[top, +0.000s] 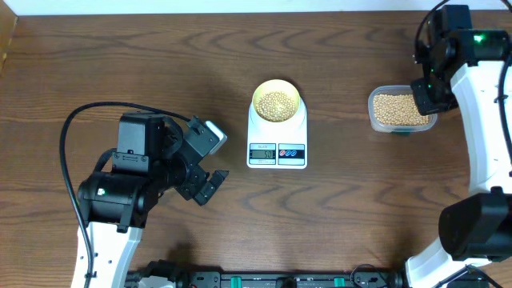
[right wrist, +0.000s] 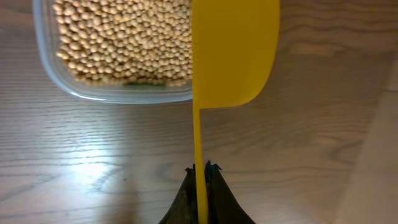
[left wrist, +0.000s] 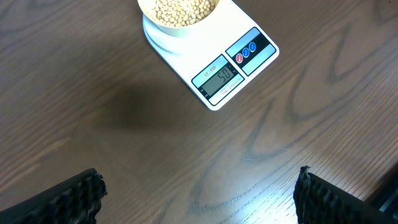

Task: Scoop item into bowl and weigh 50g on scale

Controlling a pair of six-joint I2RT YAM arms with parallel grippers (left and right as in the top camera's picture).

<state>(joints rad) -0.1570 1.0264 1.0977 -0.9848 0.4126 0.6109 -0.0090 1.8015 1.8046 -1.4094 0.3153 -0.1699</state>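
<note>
At the centre of the brown wooden bench [top: 120,64], the small round pale yellow-cream bowl [top: 255,102] sits on the white rounded-rectangular digital kitchen scale [top: 276,136] so its small round beige-tan beans [top: 278,104] register on the display, which seems to show the target. At three o'clock from the bowl, well apart, the right end effector [right wrist: 200,169] pinches the yellow plastic measuring spoon [right wrist: 233,50] by its handle at the clear plastic tub [right wrist: 124,96]. The left end effector [top: 208,186], spread and empty, hovers at eight o'clock.
</note>
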